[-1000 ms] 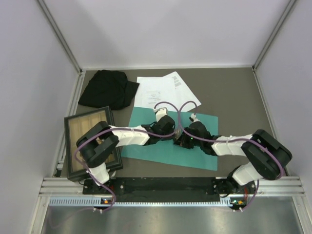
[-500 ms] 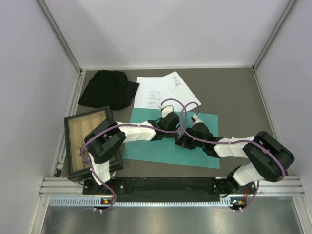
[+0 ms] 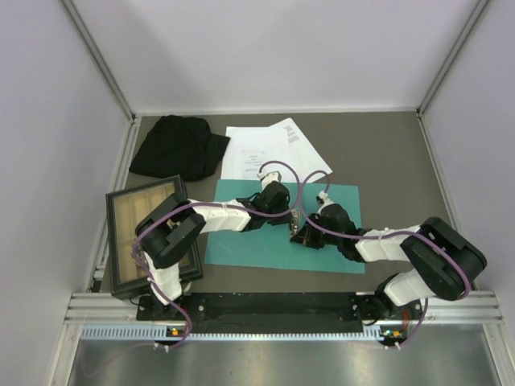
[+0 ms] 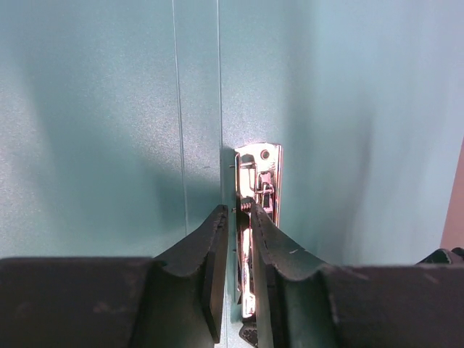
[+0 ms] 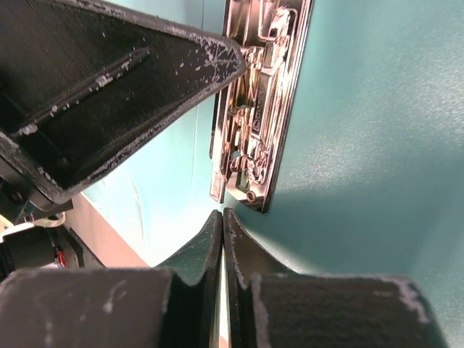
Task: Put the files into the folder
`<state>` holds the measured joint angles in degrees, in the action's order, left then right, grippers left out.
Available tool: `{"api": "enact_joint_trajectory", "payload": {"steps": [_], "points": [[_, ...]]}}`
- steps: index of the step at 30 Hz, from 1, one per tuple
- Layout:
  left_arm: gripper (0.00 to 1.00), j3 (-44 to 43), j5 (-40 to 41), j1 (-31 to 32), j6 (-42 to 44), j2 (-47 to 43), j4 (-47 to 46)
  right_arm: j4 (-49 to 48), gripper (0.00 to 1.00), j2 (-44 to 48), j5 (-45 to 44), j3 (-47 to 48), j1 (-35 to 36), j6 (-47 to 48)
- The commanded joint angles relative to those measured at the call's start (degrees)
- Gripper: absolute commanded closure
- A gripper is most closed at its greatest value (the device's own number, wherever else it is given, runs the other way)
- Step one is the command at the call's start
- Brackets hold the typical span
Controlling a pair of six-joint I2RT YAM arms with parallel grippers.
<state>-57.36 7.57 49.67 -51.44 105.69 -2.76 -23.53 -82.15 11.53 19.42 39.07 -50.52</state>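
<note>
The flat teal-green card folder (image 3: 265,245) lies open on the worktop (image 3: 386,161) and has slid slightly rightward. You are still working its chrome spring clip (image 4: 259,167). No sheet is inside. The white paper files (image 3: 269,149) lie behind it. The left jaws nearly close astride the clip, but I cannot tell if they grip. The right jaws are closed and empty.

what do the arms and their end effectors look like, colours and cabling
The left arm and right arm both have white tubular links joined by bulky, rounded black joint housings. Thin purple cables loop loosely along each. The left end effector and right end effector each have two matte black wedge-shaped fingers with whitish scuffs.
</note>
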Motion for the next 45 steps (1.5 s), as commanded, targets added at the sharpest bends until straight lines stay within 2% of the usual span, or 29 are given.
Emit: {"api": "enact_joint_trajectory", "payload": {"steps": [1, 8, 13, 20, 25, 34, 41, 45], "points": [[0.75, 3.2, 2.8, -1.8, -0.7, 0.5, 0.0, 12.5, 1.0, -3.5, -0.5, -4.2, 0.0, 3.7], [0.71, 1.6, 4.1, -2.7, 0.2, 0.8, 1.7, 12.6, 1.0, -3.6, -0.6, -4.3, 0.0, 3.8], [0.76, -1.2, 3.6, -2.6, 1.7, 3.6, 3.4, 12.8, 1.0, -3.5, -0.5, -3.6, -0.2, 3.6], [0.77, -2.9, 2.4, -1.8, 3.9, 5.7, 4.6, 14.7, 1.0, -3.1, -0.4, -1.9, -0.4, 4.0], [0.83, -3.4, 3.2, -1.0, 4.5, 6.5, 7.2, 17.1, 1.0, 0.3, 0.3, -1.1, -1.1, 3.9], [1.0, -1.9, 3.7, -0.4, 3.6, 7.9, 8.4, 21.8, 1.0, 3.2, 3.2, 3.6, -3.5, 4.8], [1.0, -2.6, 3.1, -0.2, -2.1, 7.2, 11.3, 17.3, 0.79, 4.6, 6.5, 3.2, -3.9, 3.8], [1.0, -2.4, 1.9, 0.3, -5.3, 6.5, 12.0, 16.1, 0.75, 4.4, 7.0, 4.6, -4.5, 4.0]]}}
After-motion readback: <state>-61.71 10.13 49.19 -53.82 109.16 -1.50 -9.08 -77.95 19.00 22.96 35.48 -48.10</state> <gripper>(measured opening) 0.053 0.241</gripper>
